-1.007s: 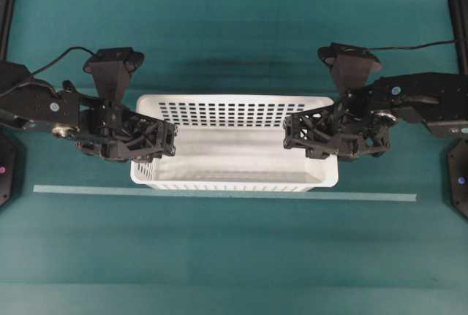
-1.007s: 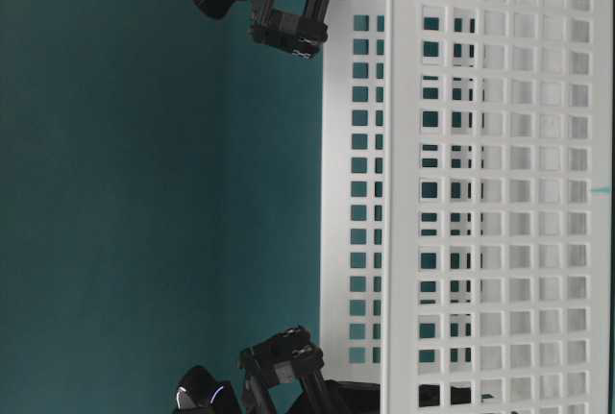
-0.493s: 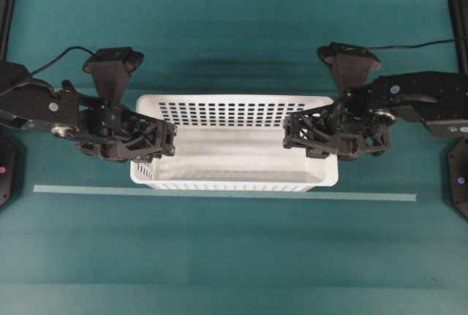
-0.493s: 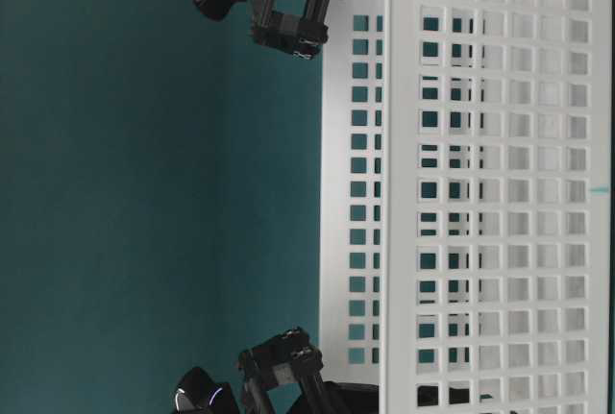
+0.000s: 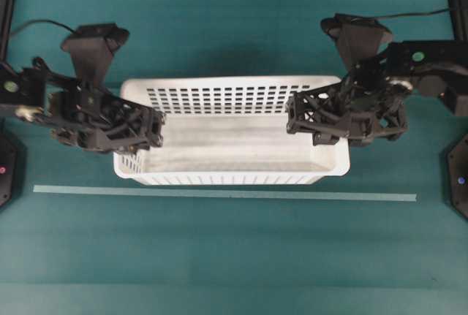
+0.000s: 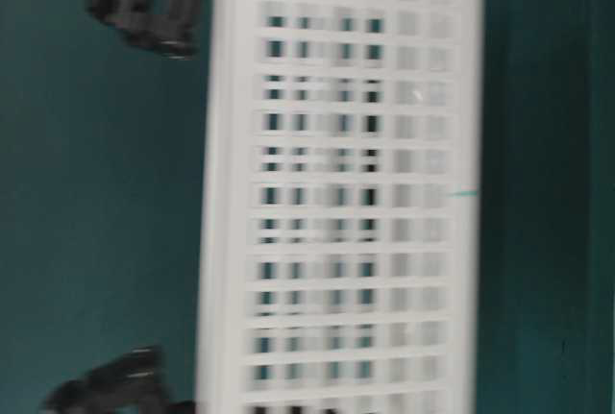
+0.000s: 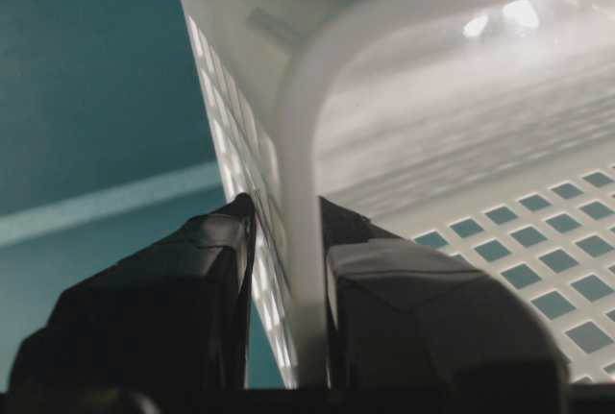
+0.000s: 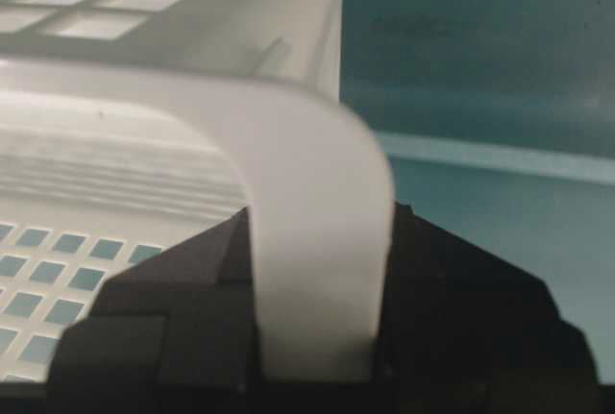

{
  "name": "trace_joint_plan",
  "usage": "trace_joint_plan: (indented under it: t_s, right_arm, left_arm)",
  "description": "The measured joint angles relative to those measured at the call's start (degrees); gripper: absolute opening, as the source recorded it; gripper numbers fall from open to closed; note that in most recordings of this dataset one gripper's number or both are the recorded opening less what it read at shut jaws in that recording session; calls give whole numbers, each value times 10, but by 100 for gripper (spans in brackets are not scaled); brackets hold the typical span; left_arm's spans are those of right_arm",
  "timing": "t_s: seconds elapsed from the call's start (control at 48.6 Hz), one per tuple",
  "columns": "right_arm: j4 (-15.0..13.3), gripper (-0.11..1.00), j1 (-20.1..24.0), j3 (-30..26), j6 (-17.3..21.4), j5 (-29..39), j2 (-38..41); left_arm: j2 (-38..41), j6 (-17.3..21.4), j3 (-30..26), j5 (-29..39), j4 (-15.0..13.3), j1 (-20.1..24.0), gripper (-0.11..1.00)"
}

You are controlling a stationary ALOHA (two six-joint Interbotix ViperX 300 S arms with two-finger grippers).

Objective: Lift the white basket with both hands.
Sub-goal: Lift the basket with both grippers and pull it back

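Observation:
The white basket [image 5: 219, 99] hangs level between my two grippers above the teal table. My left gripper [image 5: 131, 131] is shut on the rim of the basket's left end wall. In the left wrist view its fingers [image 7: 192, 270] clamp the rim [image 7: 298, 145] from both sides. My right gripper [image 5: 329, 121] is shut on the right end rim. The right wrist view shows the rim [image 8: 317, 193] pinched between the black pads [image 8: 163, 337]. In the table-level view the basket [image 6: 336, 193] is blurred, and bare teal shows past its floor side.
A pale tape strip [image 5: 219, 194] runs across the teal table in front of the basket. Black arm bases stand at the left and right table edges [image 5: 459, 176]. The basket holds nothing.
Both arms have risen with the basket. It looks larger from overhead and has shifted away from the table surface in the table-level view. Both grips are unchanged.

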Motion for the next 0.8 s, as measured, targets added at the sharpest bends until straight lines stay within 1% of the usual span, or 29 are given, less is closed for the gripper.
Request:
trace_joint_plan:
  t_s: [0.123,0.308,0.411,0.576,0.699,0.802]
  right_arm:
    - [0,20,-1,-28,0,34,-13]
    - [-4,20,-1,-76,1,96,-29]
    - [-8,20,-1,-108,1,134,-35]
    - [-25,20,-1,-164,1,216,-36]
    - [-34,20,4,-197,1,250,-33]
    - [-41,20,6,-220,1,264,-32]
  left_arm:
    - [-14,2,-40,59,0,4,15]
    - [-18,18,-86,91,0,5,15]
    - [-16,32,-120,123,0,5,15]
    - [0,53,-181,178,0,4,15]
    - [9,70,-223,220,0,4,15]
    - [10,82,-262,258,1,9,15]
